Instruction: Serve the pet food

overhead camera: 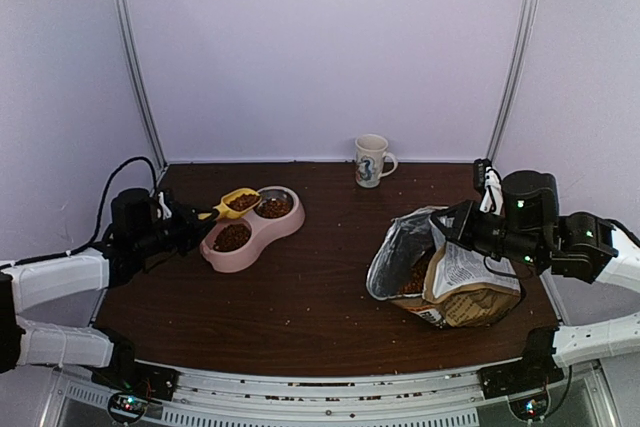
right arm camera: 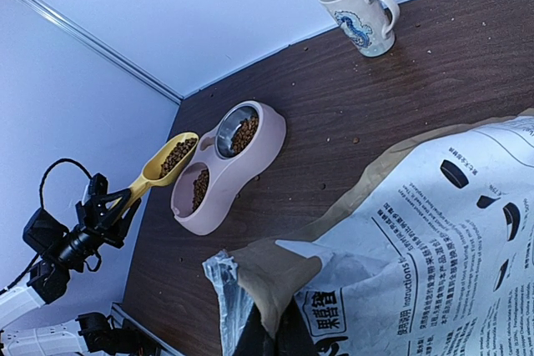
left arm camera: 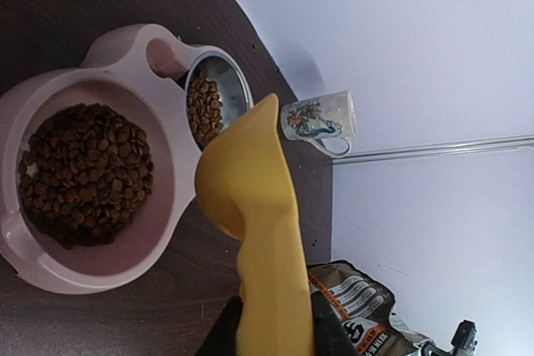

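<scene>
From above, the left tool (overhead camera: 198, 217) is clenched on the handle of a yellow scoop (overhead camera: 238, 202). The scoop is loaded with pet food (overhead camera: 243, 201) and held about level, just beside the far end of a pink double bowl (overhead camera: 262, 240). Both wells of the bowl hold kibble, and the far well has a steel liner (overhead camera: 275, 206). Loose pellets speckle the brown desk (overhead camera: 320, 317). A printed mug (overhead camera: 372, 160) stands upright by the back wall. On the right, the right tool (overhead camera: 447, 228) grips the rim of the opened bag (overhead camera: 470, 292), with kibble visible inside its mouth.

The left wrist camera sees the scoop's (left arm camera: 249, 198) underside, its handle pinched between dark fingers (left arm camera: 219, 338). Beyond it the pink well is heaped with pet food (left arm camera: 83, 172), and the steel liner (left arm camera: 225, 93) holds less. The mug (left arm camera: 321, 120) and a corner of the bag (left arm camera: 355, 302) lie further off.

The right wrist camera shows the right tool (right arm camera: 271, 338) closed on the bag's (right arm camera: 434, 239) folded top edge. Across the desk (right arm camera: 392, 114) sit the double bowl (right arm camera: 265, 141), the filled scoop (right arm camera: 171, 158) in the left tool (right arm camera: 117, 203), and the mug (right arm camera: 359, 7).
</scene>
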